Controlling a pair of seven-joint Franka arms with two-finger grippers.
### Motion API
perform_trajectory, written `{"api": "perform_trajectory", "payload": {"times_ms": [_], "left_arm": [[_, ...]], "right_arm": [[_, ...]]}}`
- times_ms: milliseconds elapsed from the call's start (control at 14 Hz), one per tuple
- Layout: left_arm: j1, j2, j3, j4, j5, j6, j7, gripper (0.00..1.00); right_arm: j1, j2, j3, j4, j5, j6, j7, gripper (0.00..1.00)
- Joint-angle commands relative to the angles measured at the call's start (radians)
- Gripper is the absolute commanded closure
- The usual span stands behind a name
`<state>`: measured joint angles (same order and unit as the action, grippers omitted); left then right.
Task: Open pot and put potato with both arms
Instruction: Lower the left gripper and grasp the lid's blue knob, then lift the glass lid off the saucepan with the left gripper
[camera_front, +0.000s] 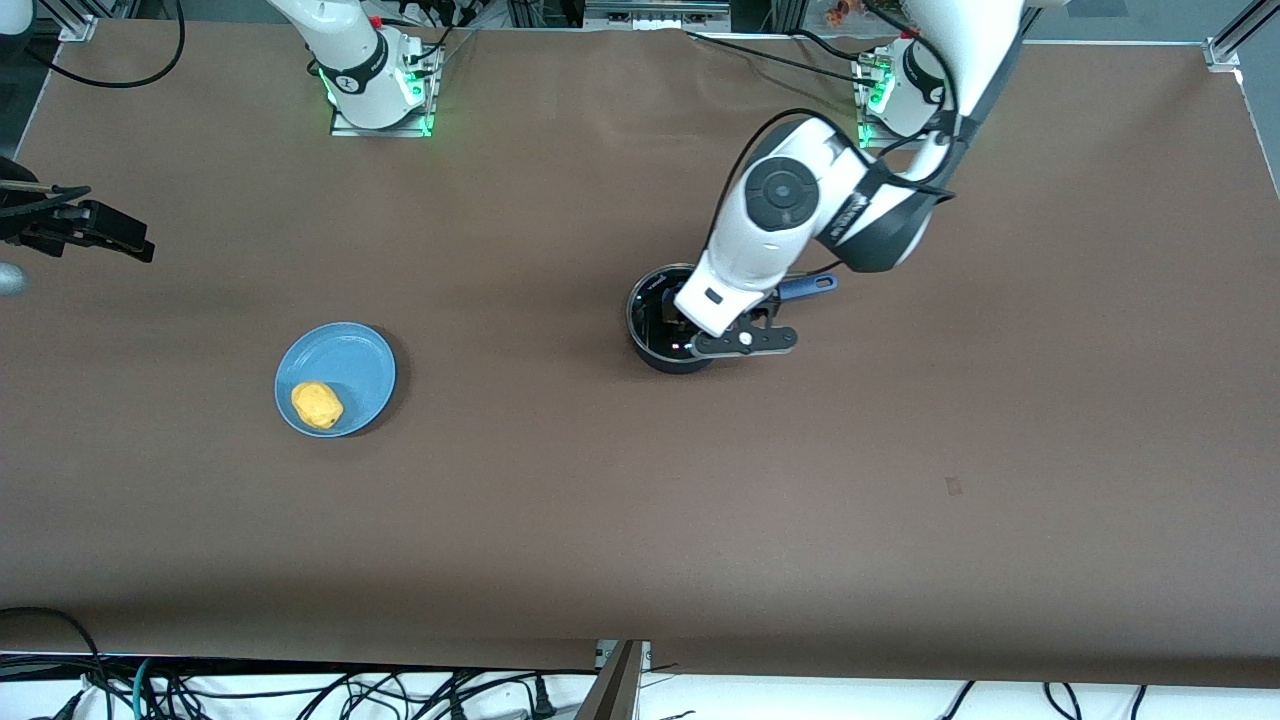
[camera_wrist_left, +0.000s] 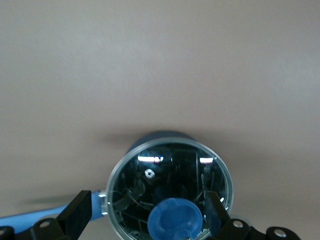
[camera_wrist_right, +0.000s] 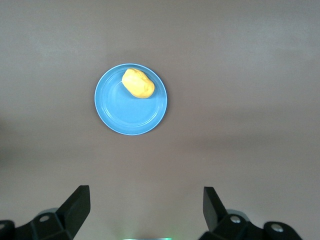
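Now the table carries the pot near its middle, lid on, and the left gripper hangs right over it, fingers spread wide either side of the blue knob, not touching it. Toward the right arm's end, the plate holds the potato. High above, the right gripper waits, fingers wide.

The arms were glossy white with dark grey joint caps, black cables trailing, green lights at the bases, and black end effectors.
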<state>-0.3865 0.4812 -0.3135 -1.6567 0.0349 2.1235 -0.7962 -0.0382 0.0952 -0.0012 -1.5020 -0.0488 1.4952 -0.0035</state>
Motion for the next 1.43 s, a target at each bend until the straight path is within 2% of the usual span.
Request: {"api": "perform_trajectory", "payload": {"times_ms": [0,143,357,857,1143,1214,1357], "left_arm": [[-0.023,0.008,0.007,0.003,0.028,-0.005,-0.037,0.0],[-0.025,0.01,0.007,-0.021,0.03,0.007,-0.035,0.0],[-0.035,0.005,0.005,-0.12,0.03,0.157,-0.038,0.0],[-0.063,0.02,0.005,-0.115,0.031,0.159,-0.064,0.0],[-0.075,0.027,0.005,-0.114,0.071,0.156,-0.066,0.0],[-0.077,0.028,0.005,-0.114,0.071,0.155,-0.066,0.03],[-0.077,0.028,0.005,-0.114,0.073,0.15,-0.066,0.19]], "right_arm": [[0.0,0.011,0.004,0.023,-0.002,-0.006,0.01,0.0],[0.0,0.011,0.004,0.023,0.0,-0.006,0.01,0.0],[0.0,0.011,0.004,0.023,0.003,-0.006,0.01,0.0],[0.0,0.011,0.004,0.023,0.003,-0.006,0.011,0.0],[0.0,0.011,0.004,0.023,0.003,-0.004,0.011,0.0],[0.0,0.011,0.004,0.023,0.0,-0.004,0.011,0.0],[0.0,0.011,0.004,0.023,-0.002,-0.004,0.011,0.0]]}}
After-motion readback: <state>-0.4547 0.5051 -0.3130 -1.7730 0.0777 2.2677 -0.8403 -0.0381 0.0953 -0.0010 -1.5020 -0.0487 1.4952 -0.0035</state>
